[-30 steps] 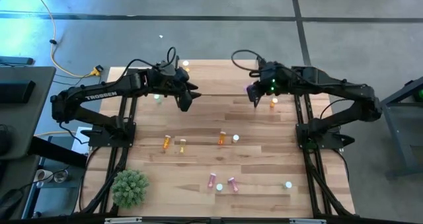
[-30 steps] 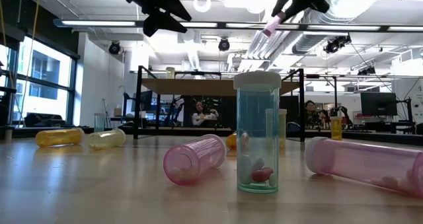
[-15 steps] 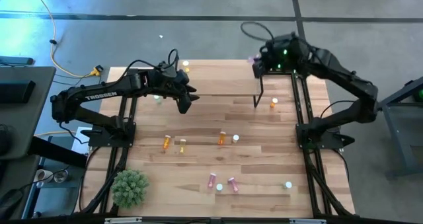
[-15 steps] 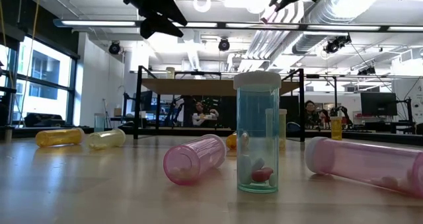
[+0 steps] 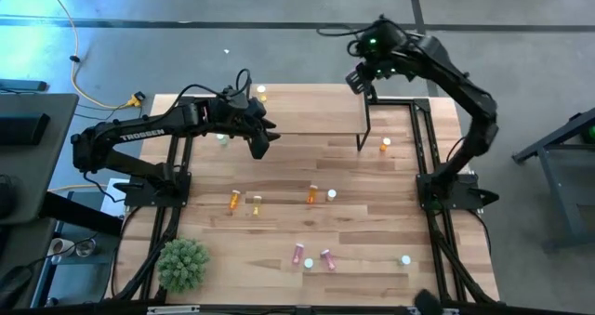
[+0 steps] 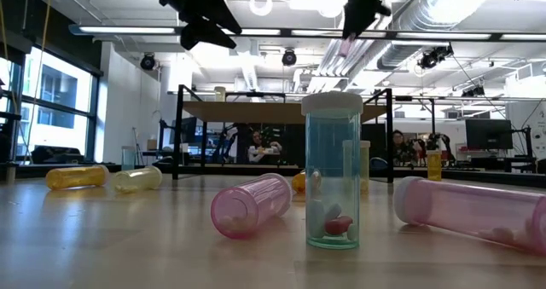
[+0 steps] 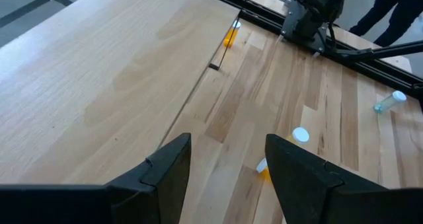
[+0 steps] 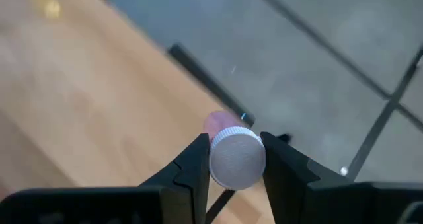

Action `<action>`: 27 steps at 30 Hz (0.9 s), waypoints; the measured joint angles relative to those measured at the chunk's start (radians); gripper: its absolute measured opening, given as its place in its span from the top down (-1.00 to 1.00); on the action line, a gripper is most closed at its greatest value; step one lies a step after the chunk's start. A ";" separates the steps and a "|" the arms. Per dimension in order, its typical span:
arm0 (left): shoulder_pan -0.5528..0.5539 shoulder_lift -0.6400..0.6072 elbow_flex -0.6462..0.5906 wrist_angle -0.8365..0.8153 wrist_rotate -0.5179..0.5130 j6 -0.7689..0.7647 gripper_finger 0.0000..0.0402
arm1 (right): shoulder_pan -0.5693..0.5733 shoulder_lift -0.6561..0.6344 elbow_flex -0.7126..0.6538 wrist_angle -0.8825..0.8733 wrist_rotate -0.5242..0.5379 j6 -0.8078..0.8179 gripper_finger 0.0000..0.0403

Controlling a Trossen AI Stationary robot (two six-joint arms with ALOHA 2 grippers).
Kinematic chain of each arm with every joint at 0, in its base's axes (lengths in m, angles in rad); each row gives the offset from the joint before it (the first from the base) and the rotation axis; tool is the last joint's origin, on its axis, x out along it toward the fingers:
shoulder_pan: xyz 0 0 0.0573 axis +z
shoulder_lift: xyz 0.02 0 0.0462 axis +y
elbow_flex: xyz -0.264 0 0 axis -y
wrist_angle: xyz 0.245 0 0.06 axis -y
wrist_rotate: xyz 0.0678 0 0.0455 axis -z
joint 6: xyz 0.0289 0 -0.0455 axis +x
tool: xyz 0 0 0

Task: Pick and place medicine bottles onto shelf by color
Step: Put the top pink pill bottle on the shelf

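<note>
My right gripper (image 5: pixel 359 79) hangs high over the table's far edge, by the right end of the shelf (image 5: pixel 307 111), shut on a pink medicine bottle (image 6: pixel 348 43). The bottle's white cap (image 8: pixel 236 159) faces the wrist camera. My left gripper (image 5: pixel 263 140) stands open and empty above the shelf's front edge. Other medicine bottles lie on the table: orange (image 5: pixel 233 200), yellow (image 5: pixel 256 203), two pink (image 5: pixel 298 254) (image 5: pixel 327 257), green (image 5: pixel 404 259). An orange bottle (image 5: pixel 384 146) stands right of the shelf. A yellow bottle (image 5: pixel 261 92) stands at the shelf's far edge. My right gripper pinches the pink bottle at its cap end (image 8: pixel 228 145) between its two fingers, one on each side. The fingers slant downward from above. The bottle is lifted clear and its pink body (image 6: pixel 346 47) points down and away below the fingers.
A small green plant (image 5: pixel 182 264) sits at the near left corner. Black arm frames (image 5: pixel 428 166) run along both sides of the table. In the low view a green bottle (image 6: pixel 333 174) stands upright close to the camera between lying pink bottles (image 6: pixel 252 205).
My right gripper has carried the pink bottle up and toward the table's far edge, from the shelf's right front corner to beyond its far right corner. Its wrist has rolled on the way, and it has stayed shut on the bottle.
</note>
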 joint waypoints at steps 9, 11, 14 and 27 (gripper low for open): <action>0.000 0.000 0.000 0.000 0.000 -0.001 0.07 | 0.000 0.163 0.001 -0.057 -0.050 -0.084 0.50; 0.000 0.000 0.000 0.000 0.000 0.001 0.07 | -0.004 0.193 0.001 -0.063 -0.050 -0.104 0.50; 0.000 0.000 0.000 0.000 0.000 0.001 0.07 | -0.013 0.229 0.001 -0.070 -0.050 -0.128 0.50; 0.000 0.000 0.000 0.000 0.000 0.001 0.07 | -0.046 0.287 0.001 -0.071 -0.054 -0.173 0.50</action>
